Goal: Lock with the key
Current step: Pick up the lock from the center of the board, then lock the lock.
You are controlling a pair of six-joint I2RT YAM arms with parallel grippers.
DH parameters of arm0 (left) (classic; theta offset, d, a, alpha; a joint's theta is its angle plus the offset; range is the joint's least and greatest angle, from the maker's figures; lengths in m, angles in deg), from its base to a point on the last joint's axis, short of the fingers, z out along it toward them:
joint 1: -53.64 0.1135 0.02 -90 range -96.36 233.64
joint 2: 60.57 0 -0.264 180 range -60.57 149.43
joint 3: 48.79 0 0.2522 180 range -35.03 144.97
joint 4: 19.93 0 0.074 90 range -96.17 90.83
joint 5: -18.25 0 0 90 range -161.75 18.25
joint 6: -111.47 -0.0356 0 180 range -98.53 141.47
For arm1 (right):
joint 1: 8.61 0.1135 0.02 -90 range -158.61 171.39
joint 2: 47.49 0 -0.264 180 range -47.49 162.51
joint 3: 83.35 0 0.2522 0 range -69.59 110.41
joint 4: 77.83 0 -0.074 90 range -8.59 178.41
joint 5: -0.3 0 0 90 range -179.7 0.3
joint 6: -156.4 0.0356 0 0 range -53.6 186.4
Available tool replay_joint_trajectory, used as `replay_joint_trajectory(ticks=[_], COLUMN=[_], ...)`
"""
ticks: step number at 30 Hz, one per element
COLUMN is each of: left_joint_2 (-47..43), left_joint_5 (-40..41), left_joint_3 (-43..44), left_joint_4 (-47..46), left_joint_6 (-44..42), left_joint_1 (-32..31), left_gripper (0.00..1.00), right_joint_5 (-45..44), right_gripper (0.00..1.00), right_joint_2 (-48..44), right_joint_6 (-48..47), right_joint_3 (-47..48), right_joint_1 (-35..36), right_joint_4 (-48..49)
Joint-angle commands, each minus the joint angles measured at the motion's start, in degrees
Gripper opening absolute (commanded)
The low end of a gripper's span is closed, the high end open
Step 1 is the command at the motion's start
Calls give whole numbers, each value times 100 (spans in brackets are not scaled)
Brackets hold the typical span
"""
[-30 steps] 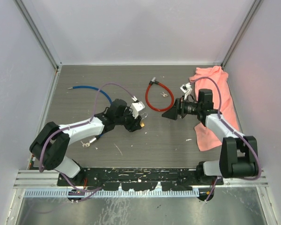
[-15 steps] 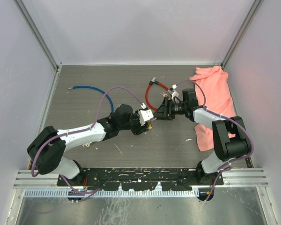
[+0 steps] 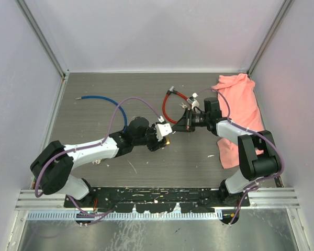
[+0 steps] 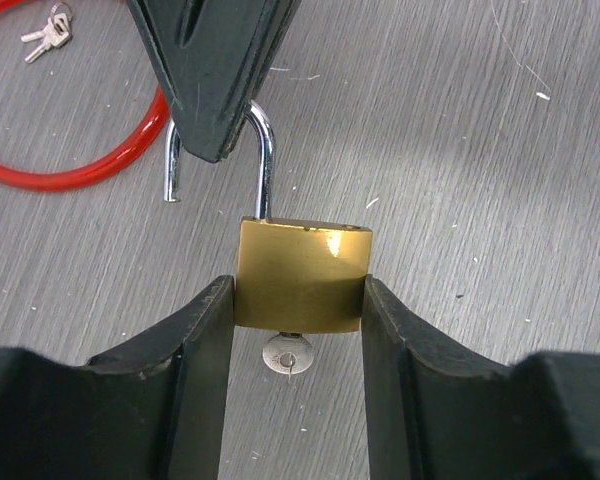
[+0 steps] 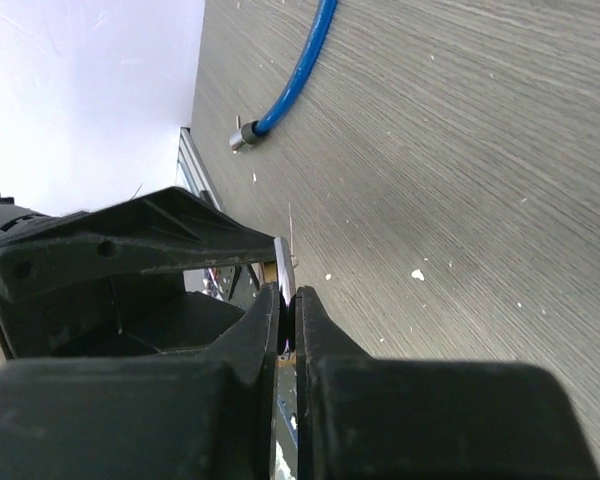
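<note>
The left gripper [image 4: 298,300] clamps the brass padlock [image 4: 302,268] by its two flat sides, jaws about half spread. This leaves the key [image 4: 287,354] free, poking back from the body's underside toward the wrist. Straight ahead of those fingers, the right gripper [image 5: 287,305] has pinched nearly flat on the top bend of the shackle [image 4: 264,150]. The shackle is raised, and its free leg hangs clear of the body on the side away from the seated leg (so the lock is open). My guess is one arm steadies the body while the other swings and presses the shackle home.

The red cable loop [image 4: 70,175] lies just beside the right gripper's tip, with spare keys [image 4: 45,30] near it, so sideways room is tight there. Bare table [image 4: 480,150] opens on the other side, and the pink cloth [image 3: 240,104] sits behind the right wrist.
</note>
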Motion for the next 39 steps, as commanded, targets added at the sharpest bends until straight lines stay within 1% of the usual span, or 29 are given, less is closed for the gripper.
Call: replay_joint_trajectory(ticks=[1,2,3,4,5,6,7,8,11,12,13,14,16,17,19,20,23,24,25,27,29,30,33,34,36,39], left_joint_2=[-406,-550,-761,-961,-1250,-1487,-1698,-1802,-1903,-1862,-1822,-1817,-1966,-2139,-2464,-2585,-3070,-3203,-3280,-3336,-3249,-3162,-2746,-2588,-2268,-1891], left_joint_5=[82,136,242,376,539,691,854,993,1455,1596,1678,1784,1921,1727,1130,1033,1067,1085,1096,1005,736,538,-261,-388,-567,-1172], left_joint_3=[116,-59,-403,-618,-948,-1394,-1649,-1836,-1858,-1806,-1756,-1707,-1538,-1378,-1173,-1151,-1258,-1230,-1163,-996,-875,-780,-442,-322,-162,74], left_joint_4=[-586,-776,-1033,-1444,-1935,-2472,-3204,-3602,-3990,-4121,-4280,-4416,-4247,-3830,-3060,-2829,-2584,-2429,-2215,-1853,-1794,-1791,-1926,-2042,-2237,-2355], left_joint_6=[397,473,543,616,641,634,578,444,-486,-852,-1159,-1202,-965,-645,-101,-135,-139,-165,-267,-734,-1137,-1152,-638,-459,-195,353], left_joint_1=[-17,-17,-16,-22,-23,-34,-59,-98,-464,-613,-685,-695,-586,-444,-127,-98,-90,-86,-91,-85,-85,-40,234,290,382,647], left_gripper=[55,65,77,82,92,99,98,98,98,98,98,98,98,99,92,89,88,88,88,89,91,91,88,88,84,78], right_joint_5=[322,356,379,405,437,469,457,413,213,173,79,-93,-227,-315,-433,-445,-220,-265,-209,22,179,205,215,233,313,374], right_gripper=[1,1,1,1,1,1,1,1,1,1,1,1,1,1,1,1,1,1,1,1,1,1,1,1,1,1], right_joint_2=[-597,-668,-711,-725,-716,-698,-686,-683,-771,-824,-896,-959,-1116,-1192,-1339,-1392,-1536,-1569,-1574,-1551,-1565,-1598,-1714,-1742,-1797,-1834], right_joint_6=[33,184,358,560,715,811,868,892,1069,996,586,47,-791,-1082,-1371,-1430,-1493,-1362,-1033,-425,77,179,170,190,235,234], right_joint_3=[138,129,131,161,230,354,497,695,1215,1423,1734,2092,2744,3034,3278,3356,3360,3298,3222,2995,2736,2638,2439,2385,2288,2244], right_joint_1=[-87,-160,-240,-311,-381,-426,-447,-445,-416,-377,-300,-217,-72,-46,-40,-37,-31,-29,-34,3,19,24,64,69,93,142], right_joint_4=[496,578,680,753,751,657,472,191,-351,-452,-725,-1122,-1727,-1850,-1894,-1892,-1722,-1638,-1521,-1191,-797,-699,-641,-604,-550,-536])
